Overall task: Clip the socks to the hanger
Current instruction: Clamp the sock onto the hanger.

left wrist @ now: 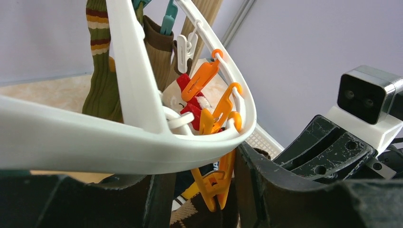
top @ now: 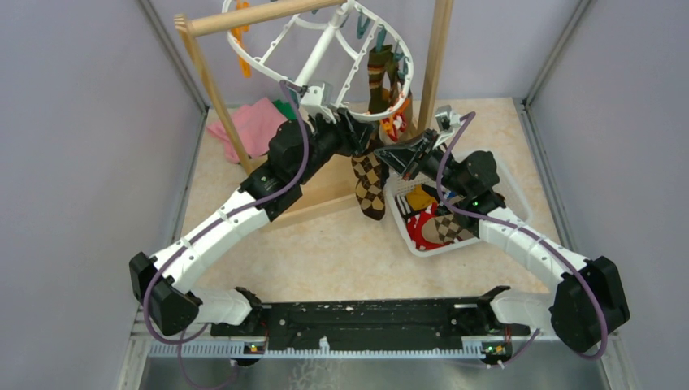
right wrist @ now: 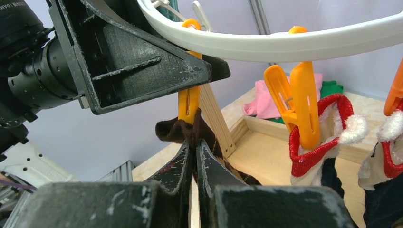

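The white drying hanger (right wrist: 285, 43) hung from the wooden rack (top: 268, 15) at the far side of the table, and its rim passed just above both grippers. The left gripper (left wrist: 204, 166) had its jaws spread on either side of an orange clip (left wrist: 214, 187) dangling from that rim. A gap showed beside one finger, and I could not tell whether the other finger pressed the clip. The right gripper (right wrist: 195, 145) had its fingers pressed together, pinching the dark cuff of the brown argyle sock (top: 371, 188) directly under the same clip, whose tip met the cuff. The rest of that sock hung down beside the white basket (top: 422, 250), in which other socks (top: 431, 226) lay. A red-and-white sock (right wrist: 313, 161) and a brown-green striped sock (left wrist: 102, 71) hung clipped to the hanger.
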`<state>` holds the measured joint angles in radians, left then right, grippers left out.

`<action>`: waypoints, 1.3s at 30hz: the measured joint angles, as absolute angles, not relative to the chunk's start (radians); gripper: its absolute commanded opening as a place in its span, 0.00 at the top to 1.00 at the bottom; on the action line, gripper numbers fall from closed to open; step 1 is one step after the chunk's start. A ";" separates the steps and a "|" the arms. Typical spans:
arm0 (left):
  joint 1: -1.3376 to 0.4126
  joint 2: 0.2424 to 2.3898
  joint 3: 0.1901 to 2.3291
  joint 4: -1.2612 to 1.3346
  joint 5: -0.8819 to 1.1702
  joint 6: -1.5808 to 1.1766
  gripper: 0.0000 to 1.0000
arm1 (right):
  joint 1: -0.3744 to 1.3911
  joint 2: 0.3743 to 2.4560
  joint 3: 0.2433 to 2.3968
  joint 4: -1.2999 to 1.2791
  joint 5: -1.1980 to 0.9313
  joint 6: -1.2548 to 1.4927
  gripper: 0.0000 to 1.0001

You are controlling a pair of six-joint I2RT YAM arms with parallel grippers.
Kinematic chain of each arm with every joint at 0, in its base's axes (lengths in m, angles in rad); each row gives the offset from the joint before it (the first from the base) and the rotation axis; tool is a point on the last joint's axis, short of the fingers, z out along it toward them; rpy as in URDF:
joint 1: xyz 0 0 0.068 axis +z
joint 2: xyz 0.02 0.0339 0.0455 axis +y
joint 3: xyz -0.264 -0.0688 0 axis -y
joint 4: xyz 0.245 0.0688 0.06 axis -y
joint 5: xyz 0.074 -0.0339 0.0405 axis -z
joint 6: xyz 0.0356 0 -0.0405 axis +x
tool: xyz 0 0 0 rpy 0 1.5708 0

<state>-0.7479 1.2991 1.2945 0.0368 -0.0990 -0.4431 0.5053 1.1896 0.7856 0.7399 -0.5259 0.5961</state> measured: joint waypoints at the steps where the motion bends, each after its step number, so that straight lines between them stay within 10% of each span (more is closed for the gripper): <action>1: -0.748 1.299 1.295 0.037 -0.099 -0.443 0.54 | 0.505 1.190 0.786 0.740 -0.526 0.596 1.00; 18: -0.749 1.289 1.277 0.068 -0.083 -0.434 0.88 | 0.505 1.221 0.808 0.741 -0.561 0.632 1.00; 39: -0.748 1.225 1.166 0.240 -0.015 -0.310 0.95 | 0.505 1.221 0.808 0.760 -0.602 0.686 1.00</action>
